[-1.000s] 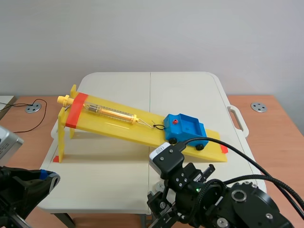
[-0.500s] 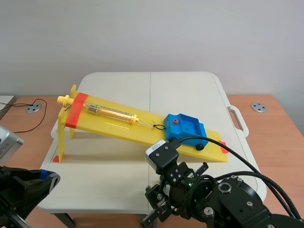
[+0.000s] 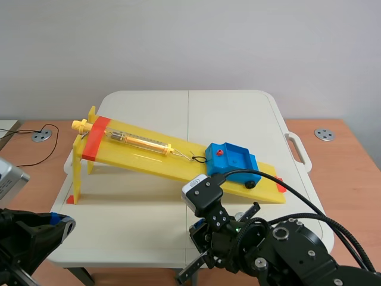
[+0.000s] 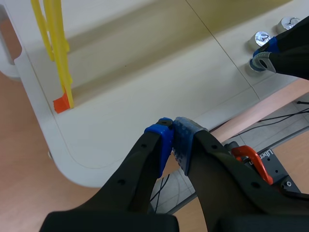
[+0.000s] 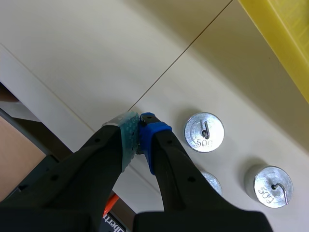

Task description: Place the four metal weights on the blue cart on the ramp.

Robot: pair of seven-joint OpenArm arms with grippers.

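We log the blue cart (image 3: pixel 231 161), black-wheeled with an open tray and a red dot, sitting low on the yellow ramp (image 3: pixel 143 156), which slopes down from its raised left end. Off the ramp, near the table (image 5: pixel 72 43) front edge, a silver weight (image 5: pixel 204 132) stands upright, hook on top, stamped 50g. A second weight (image 5: pixel 268 186) stands near it, and a third weight (image 5: pixel 211 182) is half hidden.

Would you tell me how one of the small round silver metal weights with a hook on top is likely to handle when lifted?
The round silver metal weight looks solid, so it is probably rigid and heavy for its size. Its smooth sides may slip; the thin hook likely offers a surer hold.
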